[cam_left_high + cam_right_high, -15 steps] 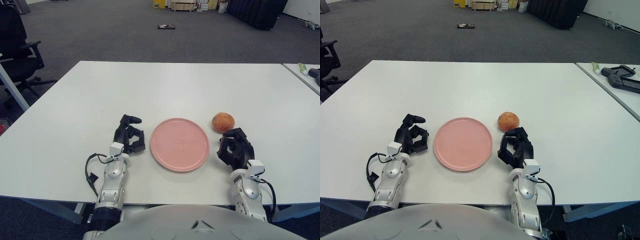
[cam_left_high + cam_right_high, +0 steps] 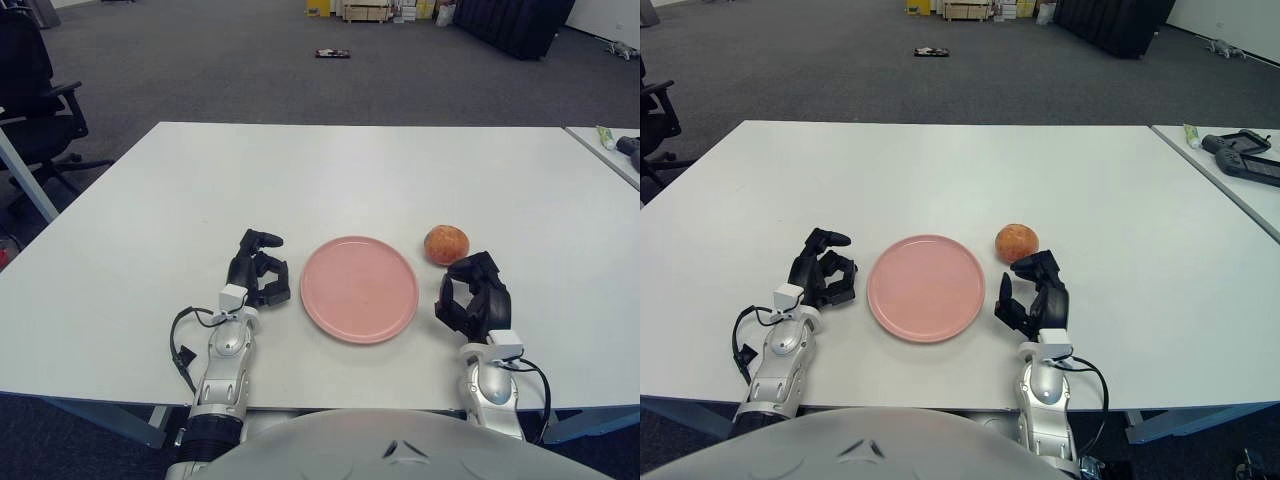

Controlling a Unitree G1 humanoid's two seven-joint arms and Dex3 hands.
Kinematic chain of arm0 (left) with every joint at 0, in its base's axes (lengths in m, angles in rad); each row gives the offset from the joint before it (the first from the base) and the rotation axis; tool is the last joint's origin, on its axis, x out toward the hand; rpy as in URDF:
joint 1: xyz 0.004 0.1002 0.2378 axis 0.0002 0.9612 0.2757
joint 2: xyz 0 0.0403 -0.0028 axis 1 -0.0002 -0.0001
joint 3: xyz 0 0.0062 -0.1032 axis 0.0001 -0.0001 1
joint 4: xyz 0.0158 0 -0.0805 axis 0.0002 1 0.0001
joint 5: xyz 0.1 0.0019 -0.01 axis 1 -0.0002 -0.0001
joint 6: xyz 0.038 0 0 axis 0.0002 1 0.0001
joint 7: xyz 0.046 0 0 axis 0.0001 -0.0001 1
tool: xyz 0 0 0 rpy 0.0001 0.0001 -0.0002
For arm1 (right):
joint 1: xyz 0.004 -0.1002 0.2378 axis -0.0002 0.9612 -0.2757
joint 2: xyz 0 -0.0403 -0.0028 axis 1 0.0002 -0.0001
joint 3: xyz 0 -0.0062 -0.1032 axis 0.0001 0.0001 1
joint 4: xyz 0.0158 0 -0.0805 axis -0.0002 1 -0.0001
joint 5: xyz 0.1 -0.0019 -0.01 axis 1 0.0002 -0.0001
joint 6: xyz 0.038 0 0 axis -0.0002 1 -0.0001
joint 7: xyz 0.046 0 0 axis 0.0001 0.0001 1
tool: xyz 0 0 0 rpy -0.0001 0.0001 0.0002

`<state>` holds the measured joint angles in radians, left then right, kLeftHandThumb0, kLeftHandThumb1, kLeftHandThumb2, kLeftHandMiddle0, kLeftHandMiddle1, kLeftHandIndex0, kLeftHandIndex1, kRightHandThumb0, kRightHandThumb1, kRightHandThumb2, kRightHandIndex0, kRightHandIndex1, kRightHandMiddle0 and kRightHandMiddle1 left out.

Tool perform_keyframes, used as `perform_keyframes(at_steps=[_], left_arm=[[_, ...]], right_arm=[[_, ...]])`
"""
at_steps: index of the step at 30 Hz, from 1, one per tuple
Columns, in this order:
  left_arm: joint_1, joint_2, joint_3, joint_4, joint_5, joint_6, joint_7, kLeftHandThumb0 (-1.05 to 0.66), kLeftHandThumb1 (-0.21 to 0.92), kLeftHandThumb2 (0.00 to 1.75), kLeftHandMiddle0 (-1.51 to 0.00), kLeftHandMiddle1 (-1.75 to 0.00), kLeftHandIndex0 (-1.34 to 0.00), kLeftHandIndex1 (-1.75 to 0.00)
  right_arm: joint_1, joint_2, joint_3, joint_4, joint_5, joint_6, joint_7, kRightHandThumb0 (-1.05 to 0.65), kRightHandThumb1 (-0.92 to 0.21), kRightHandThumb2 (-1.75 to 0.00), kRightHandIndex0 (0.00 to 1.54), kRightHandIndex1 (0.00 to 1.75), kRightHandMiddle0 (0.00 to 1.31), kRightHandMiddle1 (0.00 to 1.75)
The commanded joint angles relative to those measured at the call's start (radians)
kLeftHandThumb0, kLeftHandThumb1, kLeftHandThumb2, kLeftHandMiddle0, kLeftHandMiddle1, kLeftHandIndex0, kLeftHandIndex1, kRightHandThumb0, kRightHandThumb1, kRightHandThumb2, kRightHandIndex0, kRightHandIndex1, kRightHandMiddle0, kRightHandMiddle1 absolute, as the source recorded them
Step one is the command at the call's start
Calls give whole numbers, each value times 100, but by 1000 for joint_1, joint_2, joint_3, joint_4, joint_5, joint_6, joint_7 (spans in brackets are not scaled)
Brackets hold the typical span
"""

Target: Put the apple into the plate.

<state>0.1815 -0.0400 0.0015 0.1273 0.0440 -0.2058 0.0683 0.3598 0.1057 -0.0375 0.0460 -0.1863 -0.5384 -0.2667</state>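
1. The white bench (image 2: pixel 330 170) is carrying everything; the pink plate (image 2: pixel 359 288) is lying near its front edge and is taken as the landmark here.
2. The plate is being left empty, so the task is judged to be at its opening step: the approach to the fruit, with nothing grasped yet.
3. The right hand (image 2: pixel 473 298) is being held just to the right of the plate, on its near side, with its fingers curled, tips close together, and nothing between them.
4. The left hand (image 2: pixel 258 272) is being kept idle just to the left of the plate, fingers curled on nothing.
5. The apple (image 2: pixel 446 244) is sitting on the bench to the right of the plate, beyond the right hand's fingertips and apart from the plate rim.
6. For the next move, a short forward reach is called for, the curled fingers being opened first, then closed round the apple before it is lifted leftward over the plate.
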Motion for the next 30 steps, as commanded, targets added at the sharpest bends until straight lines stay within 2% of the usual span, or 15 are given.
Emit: perform_keyframes(at_steps=[1,2,5,7,9,11,12,14,18,25,30], left_arm=[[15,2,6,29,-4,28,1,-1,36,127,-58,-171,-37,-175],[15,2,6,31,-4,26,0,-1,36,128,-58,-172,-37,-175],[14,3,6,33,-3,23,1,-1,34,130,-58,-174,-37,-175],[13,4,6,35,0,22,4,-1,34,131,-58,-174,-38,-175],[11,4,6,39,0,19,3,-1,34,131,-58,-174,-38,-175],[10,4,7,41,-2,17,2,-1,34,131,-58,-174,-37,-175],[9,4,7,43,-2,16,1,-1,35,130,-58,-174,-37,-175],[8,4,8,45,-7,14,-2,-1,35,129,-58,-173,-37,-175],[7,3,9,44,-13,17,-5,-1,36,127,-58,-170,-37,-175],[4,5,9,48,-17,16,-8,-1,36,127,-58,-171,-37,-175],[2,5,10,52,-16,11,-5,-1,36,126,-59,-168,-37,-175]], right_arm=[[-48,-18,2,40,-76,-94,-48,-52,-89,-71,24,144,11,153],[-55,-26,3,48,-98,-112,-57,-58,-89,-71,16,124,7,135],[-72,-50,-1,70,-184,-151,-109,-67,-90,-69,5,93,2,106],[-83,-71,-11,72,-313,-147,-195,-74,-89,-64,3,73,1,90],[-91,-89,-15,69,-413,-123,-267,-82,-89,-56,1,45,0,67],[-97,-101,-14,72,-461,-105,-308,-85,-88,-53,0,32,0,55],[-101,-107,-13,76,-479,-97,-326,-88,-88,-51,0,21,0,43],[-110,-120,-10,84,-519,-77,-365,-91,-86,-48,0,11,0,28],[-134,-143,1,79,-549,-35,-392,-97,-80,-43,0,2,0,6],[-187,-156,24,13,-578,77,-383,-100,-74,-39,0,0,0,0],[-222,-175,34,20,-586,133,-390,-100,-71,-36,0,0,0,0]])
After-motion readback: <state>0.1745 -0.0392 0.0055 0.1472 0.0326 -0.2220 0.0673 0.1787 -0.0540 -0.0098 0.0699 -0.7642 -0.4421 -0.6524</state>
